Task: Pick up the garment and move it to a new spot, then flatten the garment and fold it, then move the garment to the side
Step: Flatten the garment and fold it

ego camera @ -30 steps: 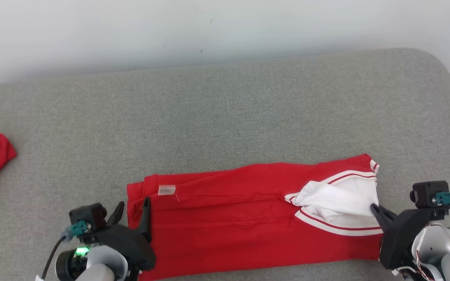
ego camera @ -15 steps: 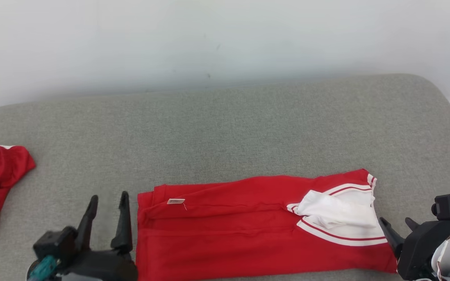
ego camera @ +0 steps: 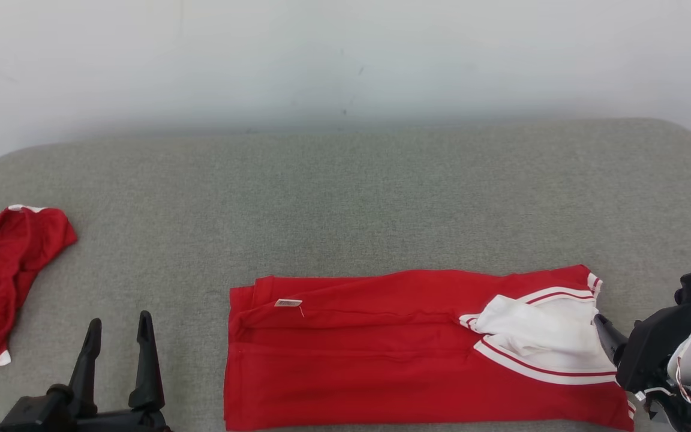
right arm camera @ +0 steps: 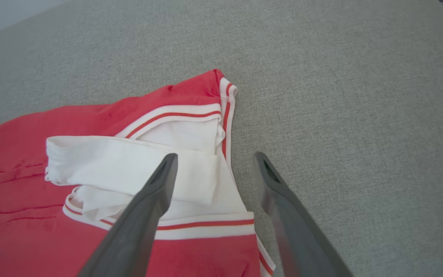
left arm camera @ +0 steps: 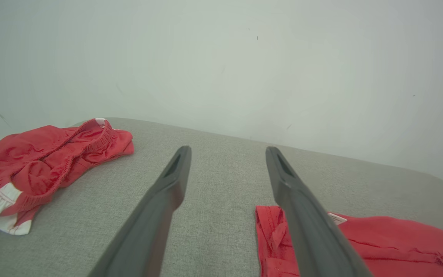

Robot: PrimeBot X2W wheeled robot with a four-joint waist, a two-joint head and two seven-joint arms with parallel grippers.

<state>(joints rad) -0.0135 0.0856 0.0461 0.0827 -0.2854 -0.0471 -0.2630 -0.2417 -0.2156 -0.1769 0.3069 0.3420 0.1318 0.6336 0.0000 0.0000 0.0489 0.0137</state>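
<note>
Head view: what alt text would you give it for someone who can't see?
A red garment with white trim lies folded into a long strip on a grey cushion. An open left gripper stands apart from its left end, and the open right gripper sits by its white right end. Crumpled red cloth lies far left.

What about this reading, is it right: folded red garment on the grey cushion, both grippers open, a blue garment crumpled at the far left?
Not quite. The crumpled garment at the far left is red with white trim, not blue; the head view shows it. The rest stands.
</note>
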